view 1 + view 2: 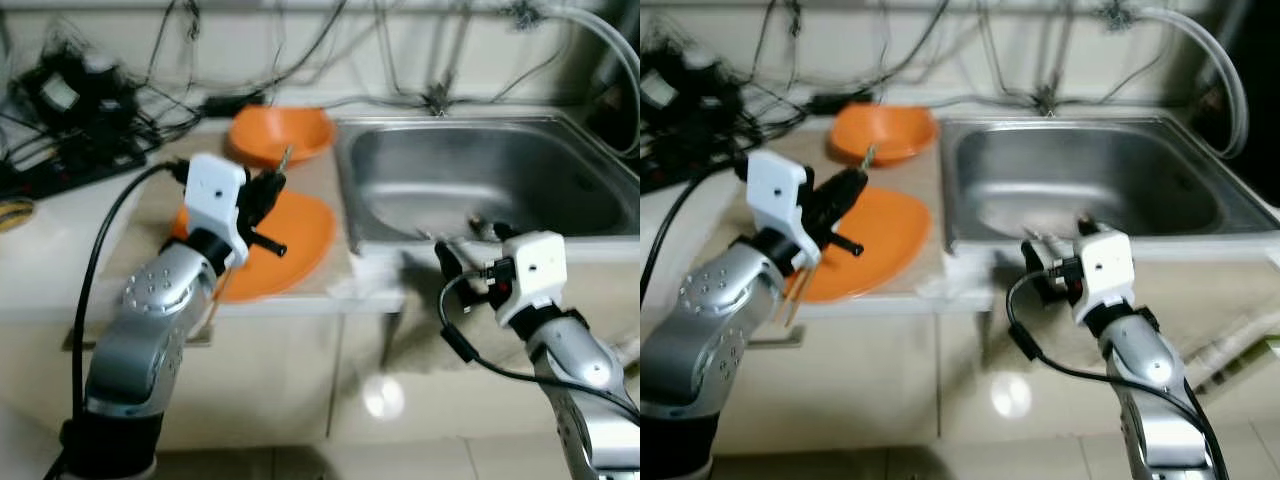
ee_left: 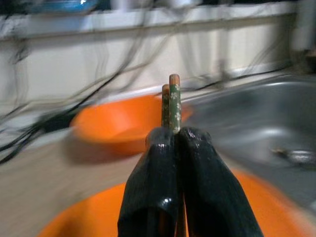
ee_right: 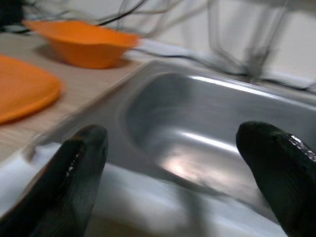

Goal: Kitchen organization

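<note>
A pale counter (image 1: 60, 250) runs under a wall strung with dark cables (image 1: 90, 100), and a steel sink (image 1: 480, 175) is sunk into it on my right side. My left gripper (image 2: 175, 143) is raised over the counter with its fingers pressed together on a pair of chopsticks (image 2: 172, 106), green-patterned sticks whose tips poke out past my fingertips. Directly below that gripper lies an orange plate (image 1: 300, 240), flat on the counter beside the sink's near corner. Beyond the chopstick tips, toward the wall, sits an orange bowl (image 1: 280, 132), apart from the plate and close to the sink's edge. My right gripper (image 3: 173, 158) hangs in front of the sink's front rim, lower than my left, its two fingers spread wide with nothing between them; the sink basin lies just ahead of it.
</note>
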{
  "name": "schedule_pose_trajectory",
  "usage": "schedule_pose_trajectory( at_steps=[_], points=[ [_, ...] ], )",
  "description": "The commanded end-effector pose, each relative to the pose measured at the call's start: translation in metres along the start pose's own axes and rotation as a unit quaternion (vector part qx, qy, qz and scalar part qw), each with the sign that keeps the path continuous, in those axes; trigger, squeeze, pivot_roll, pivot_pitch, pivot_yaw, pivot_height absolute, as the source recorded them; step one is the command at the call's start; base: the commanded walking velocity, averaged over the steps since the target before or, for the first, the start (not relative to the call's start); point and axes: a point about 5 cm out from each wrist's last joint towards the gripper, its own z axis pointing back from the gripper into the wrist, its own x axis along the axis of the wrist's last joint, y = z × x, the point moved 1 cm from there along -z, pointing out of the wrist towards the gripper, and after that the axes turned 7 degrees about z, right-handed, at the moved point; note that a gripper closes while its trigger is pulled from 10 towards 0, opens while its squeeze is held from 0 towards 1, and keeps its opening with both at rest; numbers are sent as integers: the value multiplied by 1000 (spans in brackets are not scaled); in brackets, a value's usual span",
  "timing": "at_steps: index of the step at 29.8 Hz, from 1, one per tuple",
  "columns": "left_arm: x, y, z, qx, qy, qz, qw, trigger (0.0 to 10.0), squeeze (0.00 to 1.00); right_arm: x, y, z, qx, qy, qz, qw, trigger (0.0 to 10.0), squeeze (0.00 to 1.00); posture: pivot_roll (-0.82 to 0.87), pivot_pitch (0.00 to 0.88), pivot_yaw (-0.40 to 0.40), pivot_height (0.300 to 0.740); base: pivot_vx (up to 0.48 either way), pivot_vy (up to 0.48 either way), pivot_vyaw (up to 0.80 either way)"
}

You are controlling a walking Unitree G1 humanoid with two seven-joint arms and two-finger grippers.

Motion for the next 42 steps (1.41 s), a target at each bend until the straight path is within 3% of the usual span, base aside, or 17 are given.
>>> schedule_pose_trajectory(
  at_steps=[1,14,26,36,42],
  points=[
    [4,-4,-3,0,-6,0,1000,10000,0,2,-7,3,-10,-1,16,1000,10000,0,7,0,-10,732,334,-341,0],
    [4,-5,-2,25,-5,-3,1000,10000,0,3,-3,-4,8,6,1,1000,10000,0,29,0,-25,732,171,-387,0],
    [8,3,-1,52,-9,-8,999,10000,0,8,2,-12,52,12,8,999,10000,0,45,0,-40,732,0,0,0],
    [25,-4,-9,23,-32,-8,999,10000,0,35,-4,-31,104,-14,-70,992,10000,0,47,0,-43,732,0,0,0],
    [44,-7,-21,8,-68,19,997,10000,0,39,-6,-42,104,-20,-111,988,10000,0,55,0,-44,732,0,0,0]
  ],
)
